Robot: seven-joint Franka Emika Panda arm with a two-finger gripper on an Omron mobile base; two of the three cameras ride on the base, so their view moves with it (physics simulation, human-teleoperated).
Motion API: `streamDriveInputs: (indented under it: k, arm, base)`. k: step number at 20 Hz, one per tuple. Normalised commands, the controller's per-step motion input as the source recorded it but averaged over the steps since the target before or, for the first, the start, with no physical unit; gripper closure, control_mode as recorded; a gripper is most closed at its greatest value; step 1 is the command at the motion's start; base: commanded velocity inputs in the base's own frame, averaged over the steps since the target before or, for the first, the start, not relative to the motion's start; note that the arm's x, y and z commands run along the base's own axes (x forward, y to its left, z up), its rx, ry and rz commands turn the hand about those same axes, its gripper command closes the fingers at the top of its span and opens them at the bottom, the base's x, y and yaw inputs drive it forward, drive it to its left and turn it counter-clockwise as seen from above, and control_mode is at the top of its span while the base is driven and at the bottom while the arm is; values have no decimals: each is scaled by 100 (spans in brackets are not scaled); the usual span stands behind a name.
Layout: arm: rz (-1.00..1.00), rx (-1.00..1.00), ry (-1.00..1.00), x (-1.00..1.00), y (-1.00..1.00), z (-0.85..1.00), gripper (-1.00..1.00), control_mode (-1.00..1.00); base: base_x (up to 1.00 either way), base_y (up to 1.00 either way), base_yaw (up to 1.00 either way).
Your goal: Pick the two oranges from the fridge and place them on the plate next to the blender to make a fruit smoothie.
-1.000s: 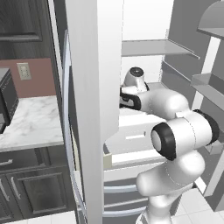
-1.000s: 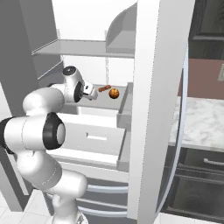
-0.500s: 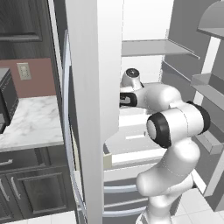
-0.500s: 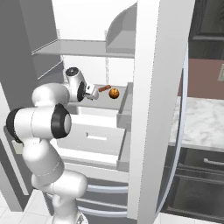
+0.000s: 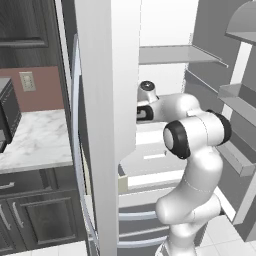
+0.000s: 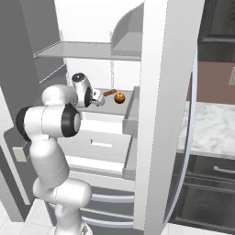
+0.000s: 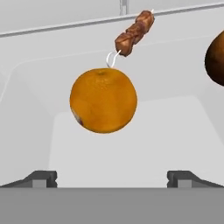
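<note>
The fridge (image 6: 163, 114) stands open, its door (image 5: 107, 100) hiding my hand in the left base view. On a white inner shelf lies an orange (image 7: 103, 100), straight ahead of my gripper (image 7: 111, 176) and a short way beyond its fingertips (image 7: 41, 177). The gripper is open and holds nothing. A second orange (image 7: 216, 57), in shadow, is cut off by the right edge of the hand view. In the right base view my gripper (image 6: 97, 97) sits just left of an orange (image 6: 119, 97). The plate and the blender are out of view.
A brown meat skewer (image 7: 133, 34) lies behind the near orange, also skewer (image 6: 109, 92). A white drawer (image 6: 102, 144) juts out below my hand, and a grey shelf (image 6: 87, 49) runs above. Marble counter (image 5: 35, 140) over dark cabinets flanks the fridge.
My elbow has swung up and sideways, and the hand has crept slightly closer to the orange. The oranges and skewer have not moved.
</note>
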Motion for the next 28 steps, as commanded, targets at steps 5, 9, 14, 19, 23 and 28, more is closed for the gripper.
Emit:
streamDriveInputs:
  k: [5, 9, 14, 19, 23, 28]
  arm:
    - [0, -1, 0, 34, 1, -2, -100, -100]
    - [0, -1, 0, 28, 1, -2, -100, -100]
    - [0, -2, 0, 23, 0, -14, -100, -100]
    - [0, -2, 0, 26, 0, -14, -100, -100]
    - [0, -1, 1, 29, 0, -10, -100, -100]
    - [0, -1, -1, 1, 0, -13, 100, -100]
  base:
    - [0, 0, 0]
    - [0, 0, 0]
    - [0, 0, 0]
    - [0, 0, 0]
    - [0, 0, 0]
    - [0, 0, 0]
